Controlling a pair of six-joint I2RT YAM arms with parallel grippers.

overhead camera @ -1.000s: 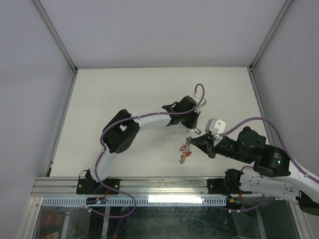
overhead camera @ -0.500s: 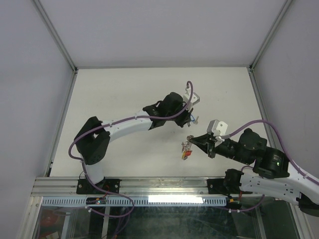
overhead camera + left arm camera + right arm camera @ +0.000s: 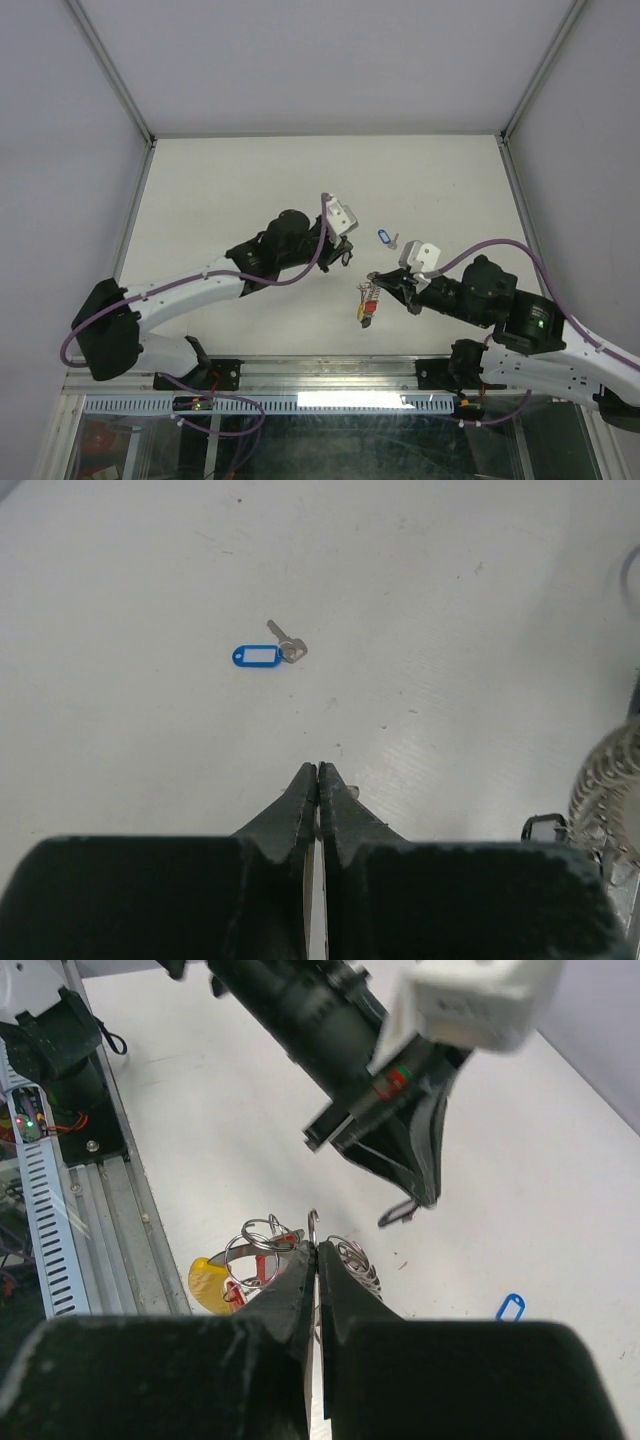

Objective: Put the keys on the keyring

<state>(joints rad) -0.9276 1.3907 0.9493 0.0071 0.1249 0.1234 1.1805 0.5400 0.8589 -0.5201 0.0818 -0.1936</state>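
My right gripper (image 3: 313, 1252) is clenched on the keyring (image 3: 356, 1262). A thin loop pokes up between the tips, and the ribbed coil sits just beside them. This wrist camera picks out a yellow tag (image 3: 205, 1278) and a red tag (image 3: 286, 1239) bunched at the ring (from the top view it's only a small tangle). My left gripper (image 3: 318, 772) is pressed closed on a small metal key. A blue-tagged key (image 3: 268, 654) lies loose on the table (image 3: 450, 600) ahead of it, and the top view places that key apart from the ring, near both grippers.
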